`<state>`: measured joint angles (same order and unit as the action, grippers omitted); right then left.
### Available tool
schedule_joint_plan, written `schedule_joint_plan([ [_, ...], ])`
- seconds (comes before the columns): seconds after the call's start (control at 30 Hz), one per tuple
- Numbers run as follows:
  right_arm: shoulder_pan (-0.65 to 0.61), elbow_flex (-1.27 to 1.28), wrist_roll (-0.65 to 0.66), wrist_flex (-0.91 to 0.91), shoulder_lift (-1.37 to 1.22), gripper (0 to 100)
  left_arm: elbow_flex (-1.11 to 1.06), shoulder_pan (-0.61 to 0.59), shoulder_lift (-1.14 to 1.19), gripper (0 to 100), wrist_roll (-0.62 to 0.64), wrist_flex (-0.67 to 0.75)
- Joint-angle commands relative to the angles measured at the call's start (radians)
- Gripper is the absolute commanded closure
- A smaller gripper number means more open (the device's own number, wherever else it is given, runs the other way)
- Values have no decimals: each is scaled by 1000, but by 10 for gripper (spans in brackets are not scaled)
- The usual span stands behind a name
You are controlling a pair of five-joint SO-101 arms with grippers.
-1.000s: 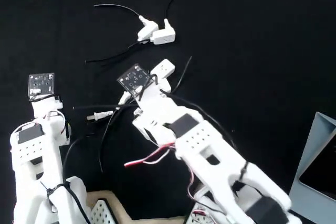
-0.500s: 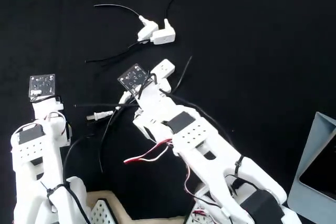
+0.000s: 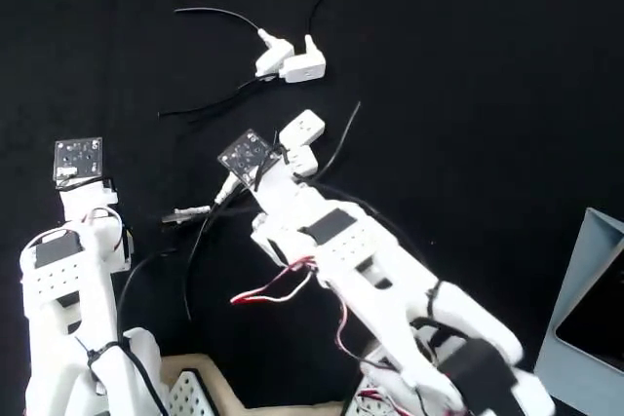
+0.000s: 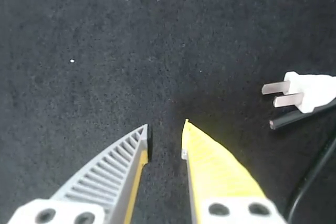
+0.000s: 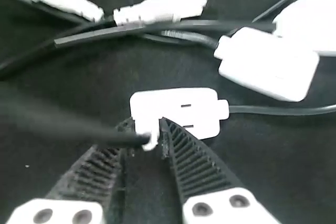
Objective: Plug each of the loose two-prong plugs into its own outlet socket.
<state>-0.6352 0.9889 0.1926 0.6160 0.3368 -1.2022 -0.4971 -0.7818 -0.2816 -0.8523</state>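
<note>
My right gripper [image 5: 152, 132] is shut on a small white plug [image 5: 151, 141], whose black cable [image 5: 79, 132] trails off to one side. The plug touches the edge of a white outlet socket [image 5: 178, 109] with two slots showing on its face. In the high view this socket [image 3: 303, 159] lies just ahead of the right arm [image 3: 331, 236]. A loose two-prong plug [image 4: 302, 92] lies on the black table close to my left gripper [image 4: 165, 128], which is open and empty. The same plug [image 3: 182, 213] lies between the two arms in the high view.
A second white socket [image 3: 304, 126] lies just beyond the first. Farther back, a plug [image 3: 272, 52] and a socket [image 3: 303, 68] lie together with their cables. Black cables cross the black table [image 3: 487, 94]. A grey box [image 3: 585, 309] stands at the right edge.
The right arm has shifted slightly and its wrist has drawn back a little. The black cable beside the loose plug was pulled toward the right arm. The left arm has not moved.
</note>
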Motion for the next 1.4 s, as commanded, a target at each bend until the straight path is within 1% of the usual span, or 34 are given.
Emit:
schedule_joint_plan([
  [0.0,14,-54,9,-6,-93,987,7,4,-14,884,8,17],
  [0.27,18,-76,9,3,-133,987,5,4,-12,884,8,18],
  [0.4,72,-125,9,8,-68,987,5,4,-12,884,8,18],
  [0.57,114,-291,9,137,74,987,5,4,-12,883,8,18],
  [0.7,129,-472,9,198,85,987,5,4,-12,882,6,18],
  [0.87,147,-685,9,193,-51,987,-10,4,-20,881,6,20],
  [1.07,147,-868,11,20,-367,985,-12,4,-20,881,6,20],
  [1.13,147,-940,11,-11,-478,951,-12,4,-20,880,6,20],
  [1.17,147,-980,9,-14,-532,915,-13,4,-20,880,6,20],
  [1.3,147,-1119,8,-5,-710,720,-15,4,-20,880,6,20],
  [1.37,147,-1165,9,51,-733,680,-15,4,-20,880,6,20],
])
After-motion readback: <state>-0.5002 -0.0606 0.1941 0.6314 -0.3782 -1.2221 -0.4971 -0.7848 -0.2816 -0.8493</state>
